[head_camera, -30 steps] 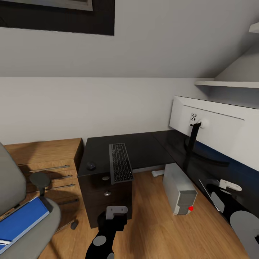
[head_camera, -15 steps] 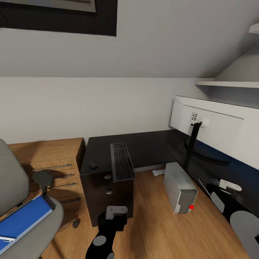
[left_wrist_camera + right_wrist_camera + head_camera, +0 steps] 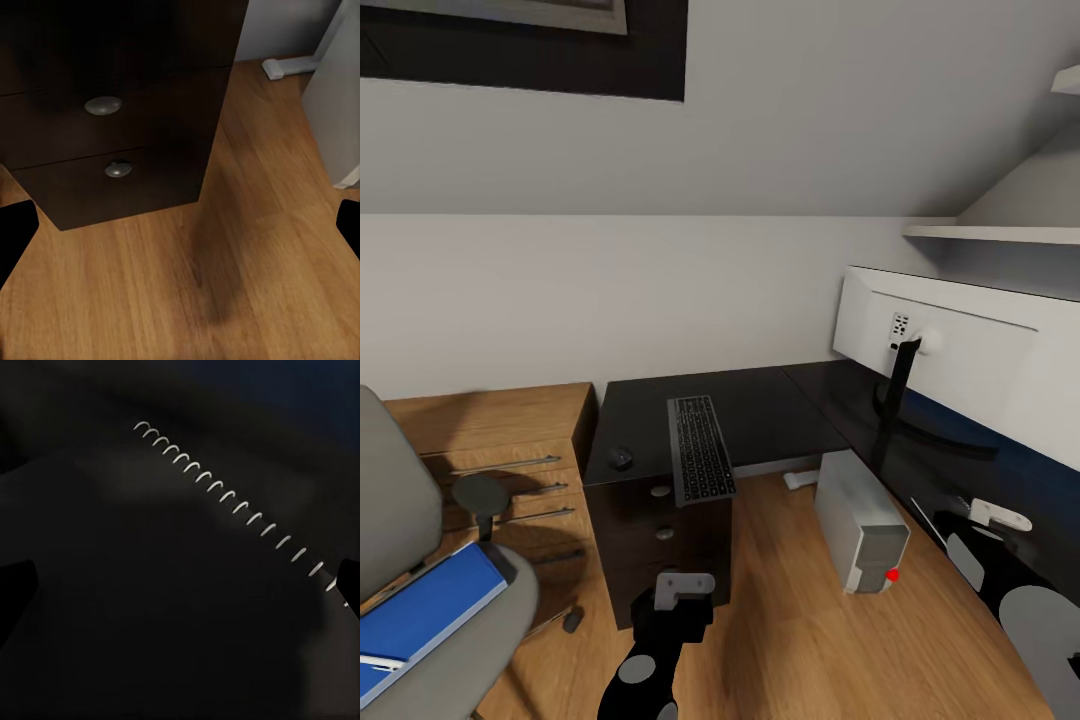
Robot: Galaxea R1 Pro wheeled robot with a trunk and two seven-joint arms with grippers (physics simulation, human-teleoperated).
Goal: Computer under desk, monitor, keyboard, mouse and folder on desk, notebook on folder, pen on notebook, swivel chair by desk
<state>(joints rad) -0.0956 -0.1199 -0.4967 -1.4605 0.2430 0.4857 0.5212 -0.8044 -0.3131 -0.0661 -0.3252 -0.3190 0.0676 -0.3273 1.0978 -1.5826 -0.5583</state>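
The black desk (image 3: pixel 760 400) carries the keyboard (image 3: pixel 700 450), with the mouse (image 3: pixel 621 458) to its left. The monitor (image 3: pixel 960 355) stands on the desk's right wing, white back towards me. The computer (image 3: pixel 860 525) sits on the floor beside the desk. At the left, the swivel chair (image 3: pixel 400 520) holds the blue folder (image 3: pixel 425 610), with a thin whitish pen (image 3: pixel 380 662) across its near end. My left gripper (image 3: pixel 682 588) (image 3: pixel 180 240) hangs open over the floor before the drawers (image 3: pixel 105 105). My right gripper (image 3: pixel 1000 515) (image 3: pixel 180 585) is open above the notebook's spiral binding (image 3: pixel 225 497).
A light wooden drawer unit (image 3: pixel 490 440) stands between the chair and the desk. A white shelf (image 3: pixel 990 233) juts out above the monitor under the sloped ceiling. The white foot of a desk leg rests on the wooden floor (image 3: pixel 780 620) under the desk.
The whole head view has shifted slightly, so the camera moved. Neither arm nor any object has visibly moved.
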